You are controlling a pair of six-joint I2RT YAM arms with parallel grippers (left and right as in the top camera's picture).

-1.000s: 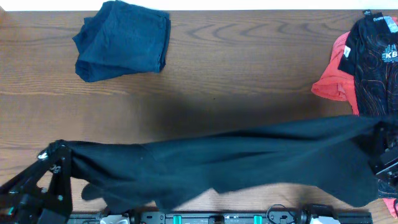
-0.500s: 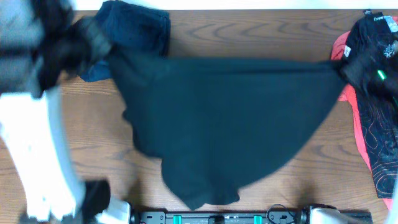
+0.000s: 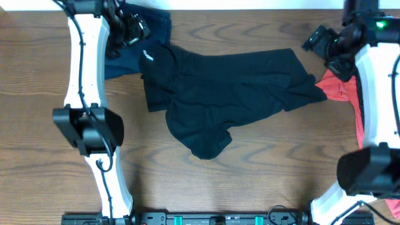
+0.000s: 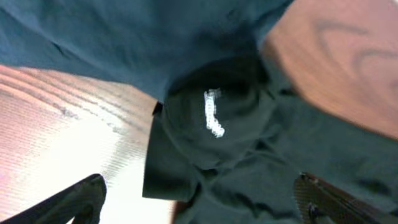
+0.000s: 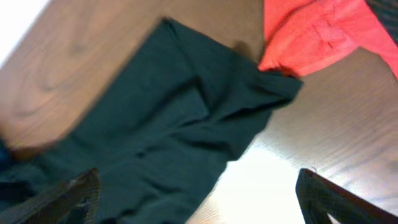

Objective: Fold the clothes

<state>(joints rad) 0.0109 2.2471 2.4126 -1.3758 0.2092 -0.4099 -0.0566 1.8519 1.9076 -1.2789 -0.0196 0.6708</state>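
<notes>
My left gripper [image 4: 199, 190] has its fingers spread wide with nothing between them. It hangs over the collar end of the black garment [image 3: 219, 94], and the white tag [image 4: 213, 113] sits right below the wrist camera. My right gripper [image 5: 196, 186] is just as wide apart and empty, held above the opposite end of the same garment. From overhead I see the black garment lying rumpled and bunched on the wooden table [image 3: 250, 181], stretched crosswise between the two arms, with one lobe sagging toward my side. Its left upper edge touches the navy garment [image 3: 128, 59], which lies at the far left corner, partly hidden by my left arm. Its right tip meets the coral-pink garment [image 3: 334, 87] at the far right, beside my right arm.
</notes>
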